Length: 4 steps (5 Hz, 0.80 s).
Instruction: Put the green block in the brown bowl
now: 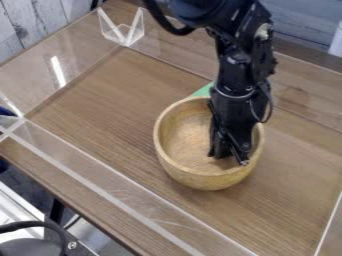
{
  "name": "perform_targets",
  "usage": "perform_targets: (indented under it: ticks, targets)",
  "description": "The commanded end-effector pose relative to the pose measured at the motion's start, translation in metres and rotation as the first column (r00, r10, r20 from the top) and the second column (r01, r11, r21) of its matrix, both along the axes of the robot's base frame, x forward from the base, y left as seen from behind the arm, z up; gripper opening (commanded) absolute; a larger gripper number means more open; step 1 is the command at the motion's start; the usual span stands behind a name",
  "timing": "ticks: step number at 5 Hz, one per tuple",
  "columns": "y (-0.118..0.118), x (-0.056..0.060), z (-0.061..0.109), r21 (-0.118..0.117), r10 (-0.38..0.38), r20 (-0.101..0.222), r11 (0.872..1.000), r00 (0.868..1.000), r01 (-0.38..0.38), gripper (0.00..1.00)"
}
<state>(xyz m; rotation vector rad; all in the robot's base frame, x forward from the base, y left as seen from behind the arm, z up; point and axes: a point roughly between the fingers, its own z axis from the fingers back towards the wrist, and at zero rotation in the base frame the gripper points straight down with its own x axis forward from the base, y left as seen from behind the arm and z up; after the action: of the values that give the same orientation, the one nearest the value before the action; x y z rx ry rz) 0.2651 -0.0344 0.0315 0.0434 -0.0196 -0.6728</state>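
A wood-grain table (107, 100) with clear walls along its edges carries the bowl (187, 170) at about 4 o'clock from its middle. The green block (203, 92) lies just beside the bowl's rim at 12 o'clock.
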Motion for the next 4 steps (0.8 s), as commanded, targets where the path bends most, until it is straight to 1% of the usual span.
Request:
perform_targets:
  ticks: [1,4]
  targets:
    - [0.002,0.007,0.017,-0.027,0.017,0.072,1.0,0.997,-0.015,0.0]
    - [0.013,0.001,0.03,-0.007,0.012,0.011,1.0,1.0,-0.012,0.0]
